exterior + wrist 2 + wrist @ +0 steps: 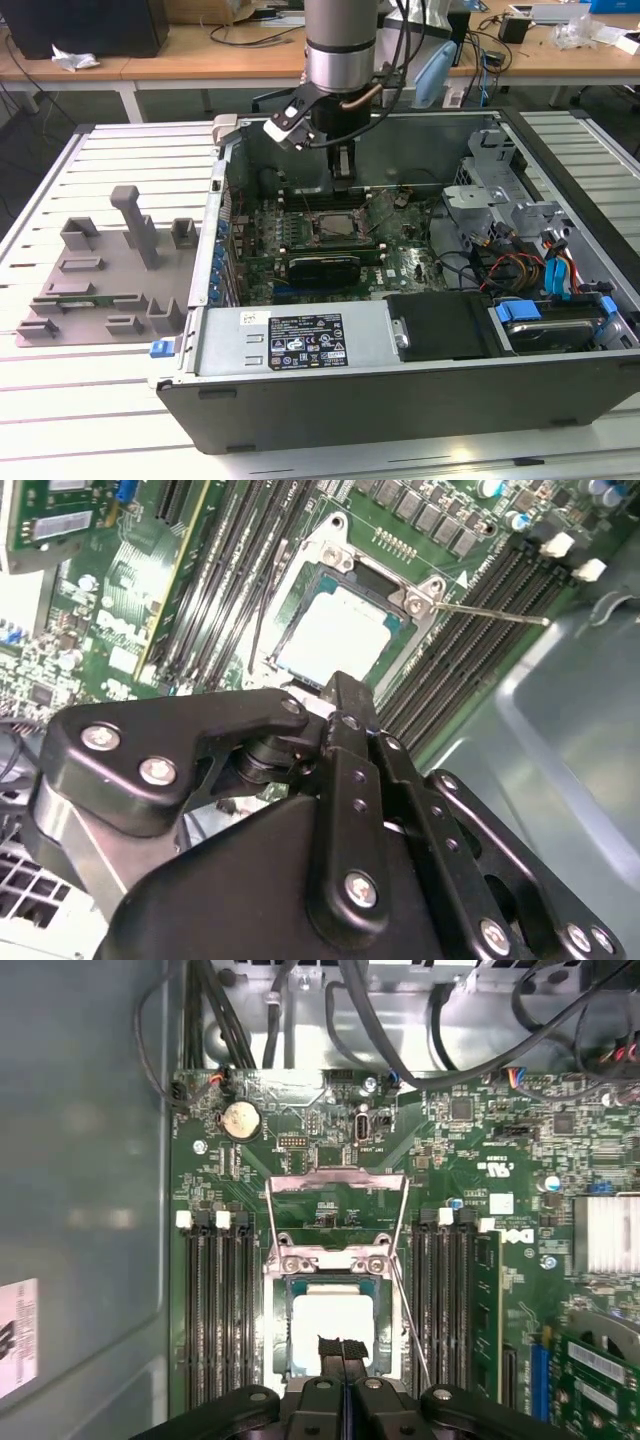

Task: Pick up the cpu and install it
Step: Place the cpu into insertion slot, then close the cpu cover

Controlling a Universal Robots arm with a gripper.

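An open desktop computer case (400, 375) lies on its side on a white slatted table (60, 420), with wooden desks (180, 55) strewn with cables behind it. A large black label (300, 342) with white print and small symbols is stuck on the metal cover at the near side of the case. A white sticker (15, 1335) sits on the grey inner wall in the first wrist view. White lettering and marks are printed on the green motherboard (500, 1175) beside the memory slots (215, 1310), and a round coin battery (238, 1118) is set near its edge. On the exterior view's left, a grey moulded tray (100, 285) with upright posts rests on the table just beside the case. The cpu (338, 226) lies flat in the socket frame (275, 1260) in the middle of the board, its pale metal top bright in both wrist views (340, 630) (325, 1315). The hinged metal plate (338, 1195) of the socket is swung back off it, and the thin wire lever (490, 612) stands free at one side. The gripper (343, 168) hangs directly over the socket from the silver arm. Its black fingers are pressed together with nothing between them, the tips (340, 1345) just above one edge of the chip (342, 688); whether they touch it cannot be told.
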